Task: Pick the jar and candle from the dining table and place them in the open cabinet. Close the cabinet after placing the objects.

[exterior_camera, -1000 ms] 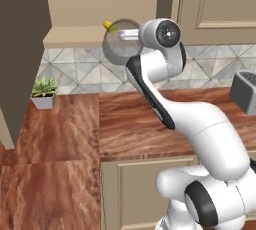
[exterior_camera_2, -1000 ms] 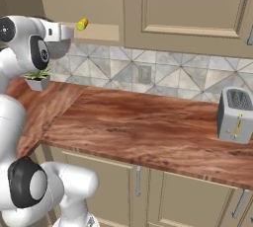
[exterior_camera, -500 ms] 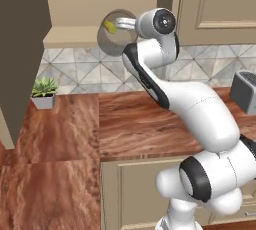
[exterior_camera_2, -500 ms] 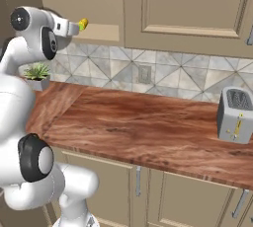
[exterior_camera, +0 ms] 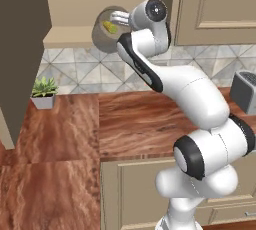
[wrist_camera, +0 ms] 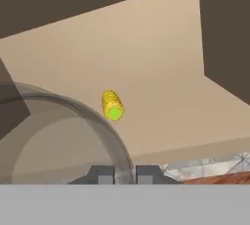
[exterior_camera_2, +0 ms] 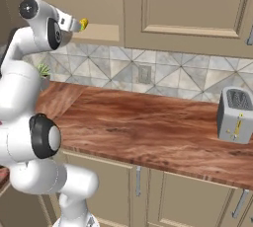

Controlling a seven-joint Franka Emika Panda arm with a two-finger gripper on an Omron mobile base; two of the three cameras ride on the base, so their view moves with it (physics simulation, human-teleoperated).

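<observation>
Raised since a second ago, pincer (wrist_camera: pixel 124 174) grips jar (exterior_camera: pixel 105 35) at cabinet (exterior_camera: pixel 75 38) shelf.

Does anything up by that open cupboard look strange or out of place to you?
Yes. The jar is held tipped on its side at the open cabinet's shelf, gripped by the gripper. A yellow-green corn-like piece lies in that cabinet, odd there.
</observation>
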